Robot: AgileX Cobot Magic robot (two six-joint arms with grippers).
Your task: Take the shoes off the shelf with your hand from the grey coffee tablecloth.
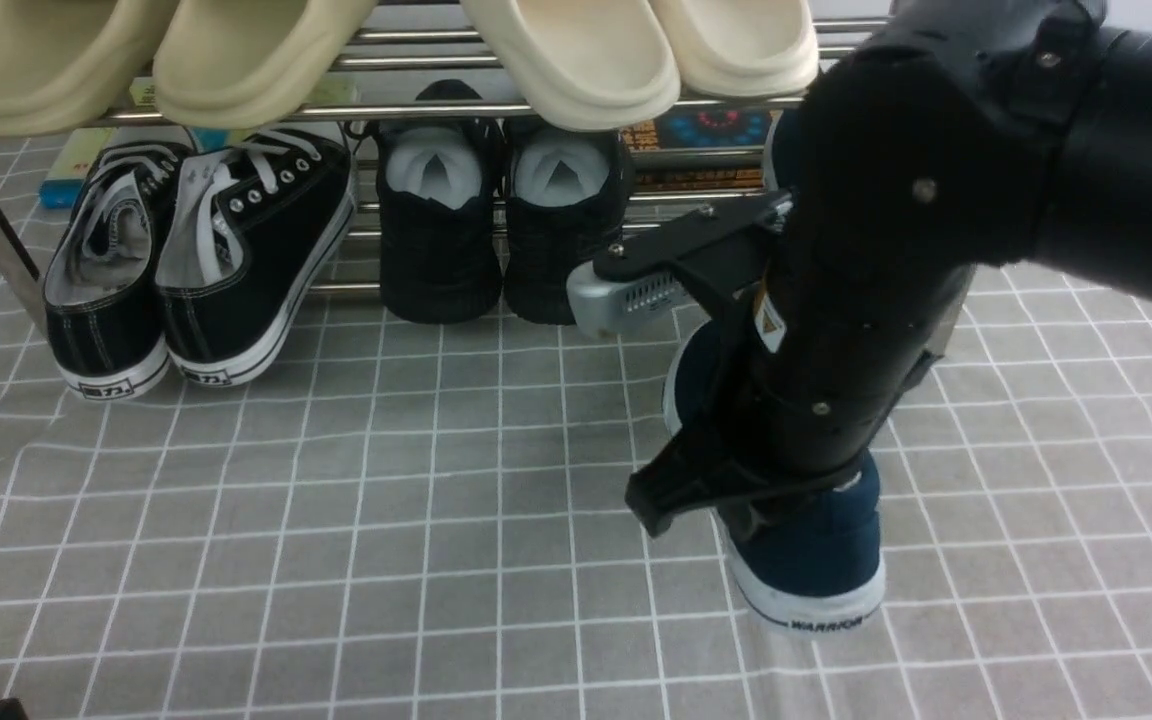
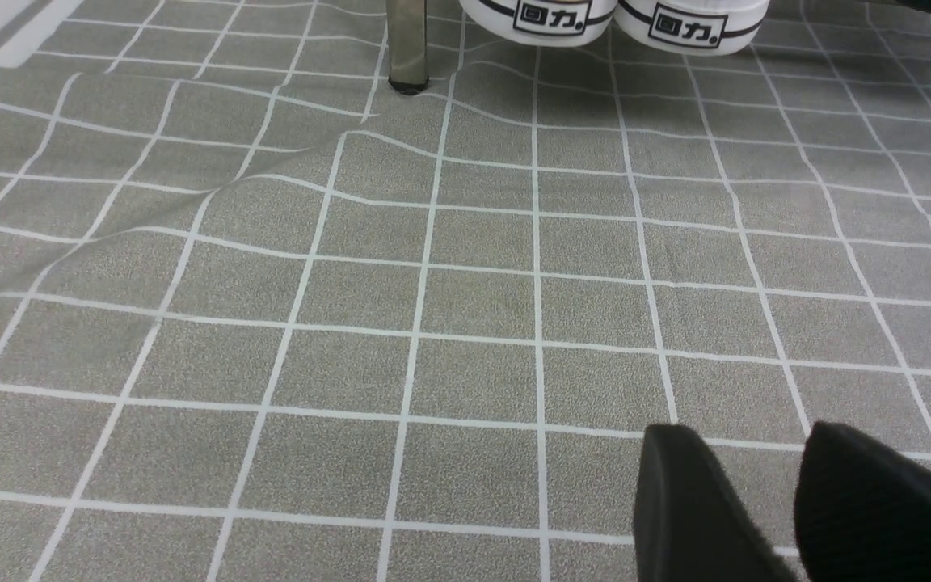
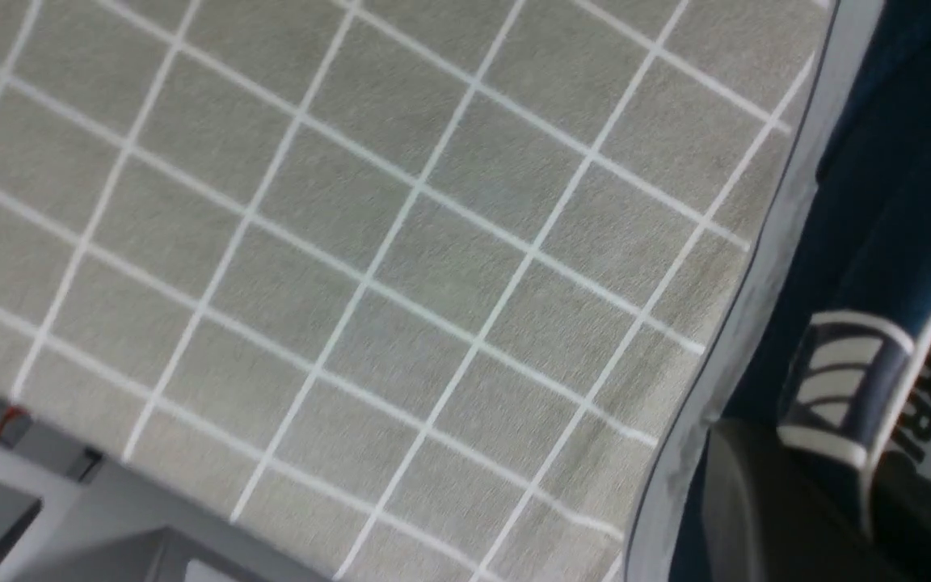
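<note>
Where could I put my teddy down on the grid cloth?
Try the wide patch of grey cloth in front of the black shoes, left of the navy shoe. It's crowded under the shelf and around the right tool.

Front view: set between the arms, looked forward and down at shoe rack (image 1: 416,111). Left wrist view: low, obliquely across gridded cloth (image 2: 482,307); shared black sneakers' heels (image 2: 550,18) with front. Right wrist view: close above navy slip-on (image 3: 869,234), also in front view.
</note>
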